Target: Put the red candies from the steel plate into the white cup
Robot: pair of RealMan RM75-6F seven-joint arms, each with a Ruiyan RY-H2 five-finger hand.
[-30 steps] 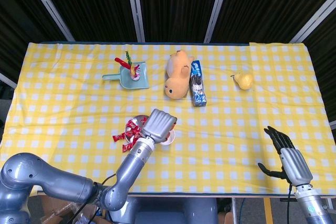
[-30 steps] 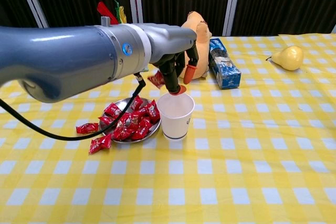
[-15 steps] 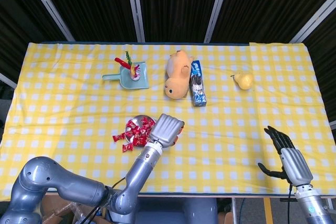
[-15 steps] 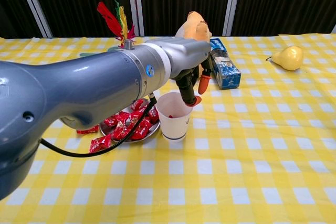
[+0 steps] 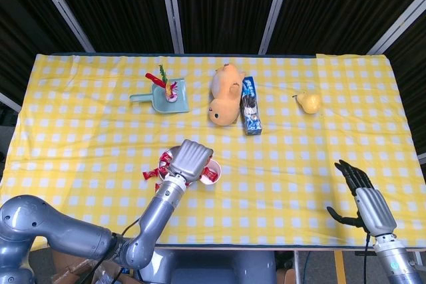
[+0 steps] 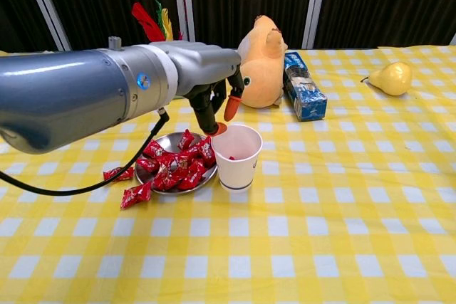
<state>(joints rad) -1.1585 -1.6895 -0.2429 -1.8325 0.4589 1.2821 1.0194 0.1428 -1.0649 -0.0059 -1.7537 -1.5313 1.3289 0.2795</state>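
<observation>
With a candy seen inside the white cup (image 6: 238, 155) and nothing held in its spread fingers, the left hand (image 6: 214, 97) is drawn back from above the cup toward the steel plate (image 6: 146, 171) at the cup's nine o'clock, where most red candies (image 6: 174, 169) remain, suggesting another pick is due.

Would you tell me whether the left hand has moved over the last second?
Yes. The left hand has swung leftward, from above the white paper cup toward the steel plate.
</observation>
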